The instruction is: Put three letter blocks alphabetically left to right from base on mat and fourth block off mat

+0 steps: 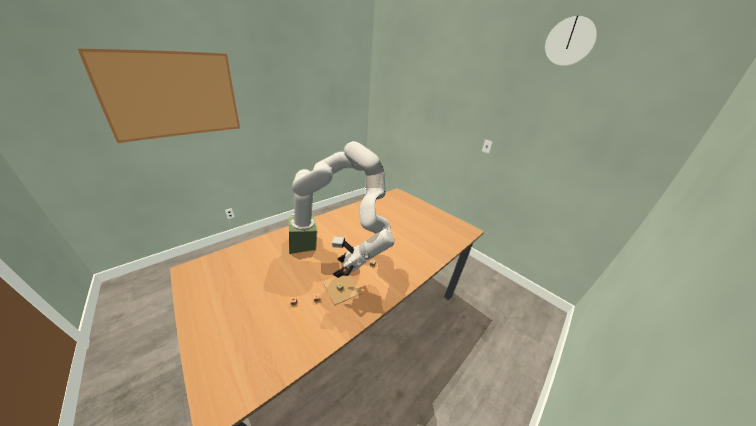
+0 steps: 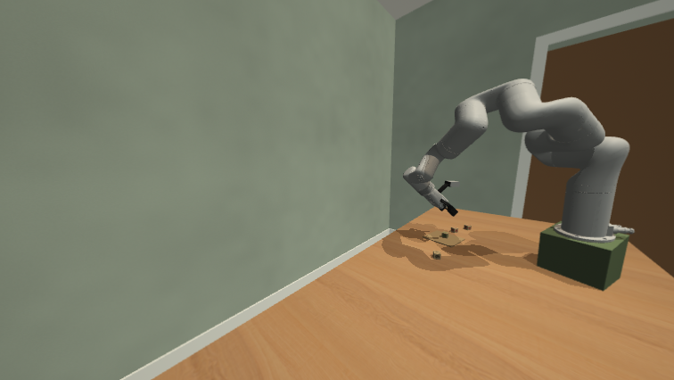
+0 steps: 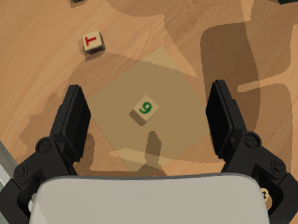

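The mat (image 1: 336, 300) (image 2: 453, 243) (image 3: 182, 120) lies flat. A block (image 1: 339, 286) (image 2: 444, 235) (image 3: 145, 108) with a green mark like a 9 or 6 sits on it. The red T block (image 1: 316, 297) (image 2: 454, 229) (image 3: 92, 40) lies off the mat. A block with a reddish top (image 1: 293, 300) (image 2: 467, 227) lies farther out; only its edge shows in the wrist view. Another block (image 1: 372, 263) (image 2: 436, 254) (image 3: 265, 194) lies off the mat on the opposite side, its letter mostly hidden. My gripper (image 1: 336, 266) (image 2: 452, 213) (image 3: 147, 96) is open and empty above the mat.
The wooden table (image 1: 227, 328) (image 2: 400, 320) carries the green robot base (image 1: 302, 240) (image 2: 571, 260). The front table edge runs beyond the mat. Arm shadows fall across the mat and tabletop.
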Controlling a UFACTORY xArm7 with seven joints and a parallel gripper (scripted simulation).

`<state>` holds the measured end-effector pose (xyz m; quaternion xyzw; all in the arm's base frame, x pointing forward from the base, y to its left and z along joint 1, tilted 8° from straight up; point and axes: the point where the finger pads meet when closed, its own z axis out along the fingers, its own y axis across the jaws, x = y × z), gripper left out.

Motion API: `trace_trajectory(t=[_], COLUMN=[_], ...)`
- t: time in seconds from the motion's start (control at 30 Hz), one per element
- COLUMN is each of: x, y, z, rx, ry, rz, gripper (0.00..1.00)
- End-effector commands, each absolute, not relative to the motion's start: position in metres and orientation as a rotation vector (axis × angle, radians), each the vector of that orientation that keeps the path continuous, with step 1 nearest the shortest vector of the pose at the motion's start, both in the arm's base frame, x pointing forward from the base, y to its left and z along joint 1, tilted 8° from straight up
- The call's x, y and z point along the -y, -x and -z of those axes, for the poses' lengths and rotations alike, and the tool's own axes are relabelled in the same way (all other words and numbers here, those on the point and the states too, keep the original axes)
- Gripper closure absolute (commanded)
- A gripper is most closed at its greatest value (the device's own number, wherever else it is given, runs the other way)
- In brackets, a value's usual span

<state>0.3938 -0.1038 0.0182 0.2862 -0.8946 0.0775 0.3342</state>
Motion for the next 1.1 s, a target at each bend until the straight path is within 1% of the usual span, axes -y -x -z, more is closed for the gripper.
trace_trajectory(t=[0.0,0.1,0.17,0.23,0.3,0.33,0.37,0.47,1.07], x=[0.104,0.106,0.129,0.129,0.173,0.173,0.193,0.215,0.216], y=[-0.395,-0.395,-0.390,-0.390,-0.376,-0.376,-0.368,-0.359,-0.358], z=[-0.019,-0.019,-0.015,-0.015,-0.007,-0.007,-0.004,-0.001,-0.001], rx=[2.339,2.339,2.341,2.341,2.342,2.342,2.341,2.339,2.339], ry=[-0.746,-0.746,-0.745,-0.745,-0.745,-0.745,-0.745,-0.746,-0.746], rz=[-0.204,-0.204,-0.204,-0.204,-0.204,-0.204,-0.204,-0.204,-0.204], gripper=[0.00,0.00,0.00,0.00,0.00,0.00,0.00,0.00,0.00])
